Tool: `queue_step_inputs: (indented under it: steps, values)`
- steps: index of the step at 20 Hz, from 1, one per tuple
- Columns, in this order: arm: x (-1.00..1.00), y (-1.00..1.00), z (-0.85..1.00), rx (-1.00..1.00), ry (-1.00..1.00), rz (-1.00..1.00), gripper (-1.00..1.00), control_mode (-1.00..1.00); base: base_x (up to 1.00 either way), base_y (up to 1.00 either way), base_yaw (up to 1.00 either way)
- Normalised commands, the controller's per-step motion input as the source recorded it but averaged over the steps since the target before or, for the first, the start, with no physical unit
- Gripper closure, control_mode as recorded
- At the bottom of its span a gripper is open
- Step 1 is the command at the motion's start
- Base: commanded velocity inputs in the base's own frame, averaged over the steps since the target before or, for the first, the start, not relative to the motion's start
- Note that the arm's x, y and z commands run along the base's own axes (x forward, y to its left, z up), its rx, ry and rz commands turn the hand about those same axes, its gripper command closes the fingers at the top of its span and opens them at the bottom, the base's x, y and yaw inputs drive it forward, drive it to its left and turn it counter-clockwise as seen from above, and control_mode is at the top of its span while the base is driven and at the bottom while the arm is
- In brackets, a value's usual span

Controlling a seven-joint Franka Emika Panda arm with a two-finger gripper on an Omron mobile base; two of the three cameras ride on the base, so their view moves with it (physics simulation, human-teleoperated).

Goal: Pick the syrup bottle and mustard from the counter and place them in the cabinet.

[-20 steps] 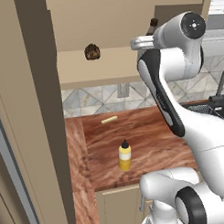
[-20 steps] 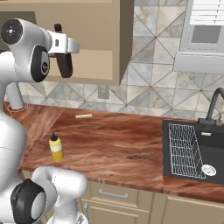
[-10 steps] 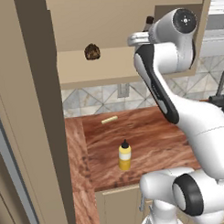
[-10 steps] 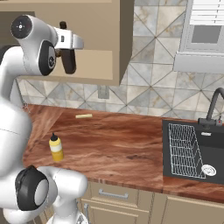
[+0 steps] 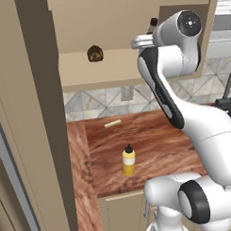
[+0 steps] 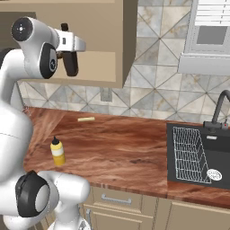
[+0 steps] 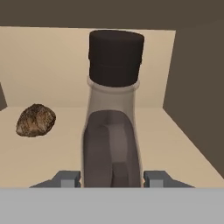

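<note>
My gripper (image 6: 71, 45) is shut on the syrup bottle (image 6: 70, 64), a dark brown bottle with a black cap, held upright at the open front of the cabinet (image 6: 104, 67). In the hand view the syrup bottle (image 7: 113, 131) stands between the fingertips of the gripper (image 7: 113, 177), just over the tan shelf board of the cabinet (image 7: 179, 144). Its cap (image 5: 154, 22) peeks out behind the arm in the left base view. The mustard (image 5: 129, 160), a yellow squeeze bottle with a black nozzle, stands upright on the counter (image 5: 153, 137) near the front edge. From the right the mustard (image 6: 57, 151) shows on the counter (image 6: 130, 148) as well.
A brown lumpy thing (image 5: 95, 53) lies on the cabinet shelf (image 5: 104, 73), left of the bottle (image 7: 36, 120). A small pale stick (image 5: 113, 123) lies at the back of the counter. The open cabinet door (image 5: 39, 115) stands at the left. A sink (image 6: 197, 155) with a rack is at the right.
The arm has swung and carried the syrup bottle a little closer to the cabinet shelf. The mustard has not moved.
</note>
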Motion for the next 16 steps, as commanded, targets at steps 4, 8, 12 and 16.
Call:
queue_step_inputs:
  steps: [4,8,12,16]
  values:
    - [0.19,0.00,-0.60,-0.05,0.00,0.00,1.00,-1.00,0.00,0.00,0.00]
    - [0.37,0.00,-0.39,-0.05,0.00,0.00,1.00,-1.00,0.00,0.00,0.00]
    - [0.53,0.00,-0.24,0.00,0.00,0.00,1.00,-1.00,0.00,0.00,0.00]
    - [0.56,0.00,-0.24,0.00,0.00,0.00,1.00,-1.00,0.00,0.00,0.00]
